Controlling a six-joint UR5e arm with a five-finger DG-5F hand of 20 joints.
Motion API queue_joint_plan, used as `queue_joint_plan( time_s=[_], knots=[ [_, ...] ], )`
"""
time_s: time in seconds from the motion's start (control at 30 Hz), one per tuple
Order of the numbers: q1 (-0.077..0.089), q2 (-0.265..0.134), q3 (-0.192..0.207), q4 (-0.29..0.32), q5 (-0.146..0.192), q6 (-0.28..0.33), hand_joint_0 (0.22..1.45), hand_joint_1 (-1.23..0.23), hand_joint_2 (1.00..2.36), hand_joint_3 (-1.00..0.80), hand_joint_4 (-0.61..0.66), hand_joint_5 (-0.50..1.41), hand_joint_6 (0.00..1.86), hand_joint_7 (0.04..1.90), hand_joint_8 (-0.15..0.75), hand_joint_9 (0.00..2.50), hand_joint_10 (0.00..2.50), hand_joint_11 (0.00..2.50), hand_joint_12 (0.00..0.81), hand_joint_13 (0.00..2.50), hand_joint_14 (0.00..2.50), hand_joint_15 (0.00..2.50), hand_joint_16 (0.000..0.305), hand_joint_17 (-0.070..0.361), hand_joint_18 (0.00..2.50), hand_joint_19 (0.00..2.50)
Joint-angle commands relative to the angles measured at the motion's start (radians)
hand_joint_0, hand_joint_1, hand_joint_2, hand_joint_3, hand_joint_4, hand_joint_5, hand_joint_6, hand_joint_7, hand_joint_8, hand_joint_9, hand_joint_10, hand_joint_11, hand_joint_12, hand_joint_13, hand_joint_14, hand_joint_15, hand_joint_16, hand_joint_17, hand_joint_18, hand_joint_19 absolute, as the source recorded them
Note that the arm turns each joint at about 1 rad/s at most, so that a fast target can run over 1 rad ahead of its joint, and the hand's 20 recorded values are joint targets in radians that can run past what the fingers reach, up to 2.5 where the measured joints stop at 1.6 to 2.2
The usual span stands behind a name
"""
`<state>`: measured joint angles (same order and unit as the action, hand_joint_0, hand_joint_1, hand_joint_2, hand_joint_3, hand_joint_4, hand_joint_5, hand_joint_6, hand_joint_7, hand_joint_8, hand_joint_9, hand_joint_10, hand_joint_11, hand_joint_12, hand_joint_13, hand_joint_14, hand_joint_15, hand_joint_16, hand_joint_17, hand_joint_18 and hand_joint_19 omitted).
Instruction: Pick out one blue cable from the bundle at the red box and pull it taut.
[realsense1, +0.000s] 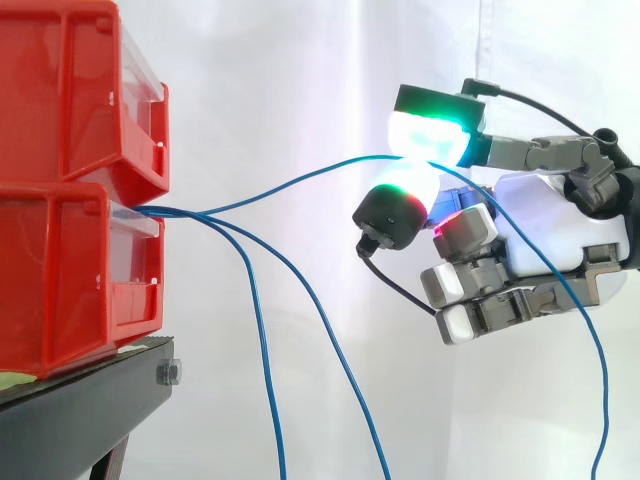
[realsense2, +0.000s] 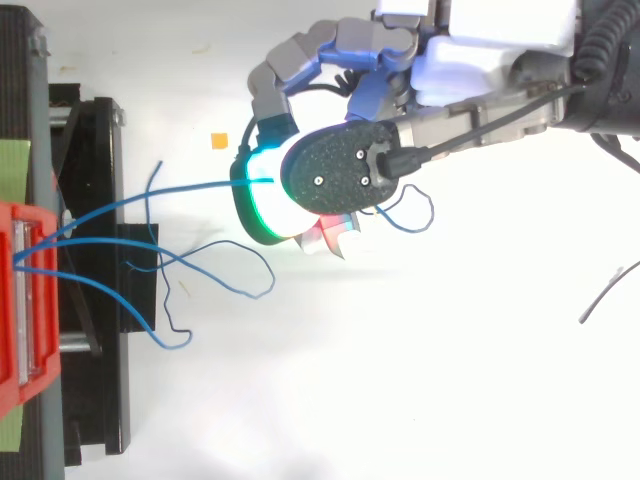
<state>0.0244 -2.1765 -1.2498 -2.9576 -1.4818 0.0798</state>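
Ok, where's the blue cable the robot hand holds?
In the side view the blue cable runs right from the red box to the robot hand, pinched between its glowing fingertips.

The hand has a white palm, grey blocky fingers and black-backed pads glowing green and white.

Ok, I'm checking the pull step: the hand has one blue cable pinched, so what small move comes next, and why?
Probably draw the hand away from the red box, keeping the pinch. The held blue cable runs in a curve, not straight, from the box to the pads, and the other cables hang loose.
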Motion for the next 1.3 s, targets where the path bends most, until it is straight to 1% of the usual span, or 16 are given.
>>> queue_joint_plan(
  time_s=[0.0,0.3,1.27],
  knots=[
    [-0.001,0.0,0.001,-0.001,0.0,0.0,0.63,-0.7,1.03,-0.04,-0.21,-0.18,0.92,1.4,0.246,1.25,0.03,0.78,0.212,1.01,0.02,0.55,0.036,0.08,0.75,0.63],
    [0.0,0.0,0.0,0.0,0.0,0.0,0.63,-0.7,1.03,-0.03,-0.22,-0.18,0.92,1.39,0.262,1.25,0.03,0.79,0.214,1.01,0.02,0.55,0.035,0.079,0.75,0.65],
    [0.0,0.0,0.001,0.0,0.0,0.0,0.63,-0.71,1.03,-0.02,-0.22,-0.18,0.92,1.4,0.266,1.26,0.03,0.79,0.215,1.02,0.02,0.56,0.034,0.077,0.75,0.65]
  ],
)
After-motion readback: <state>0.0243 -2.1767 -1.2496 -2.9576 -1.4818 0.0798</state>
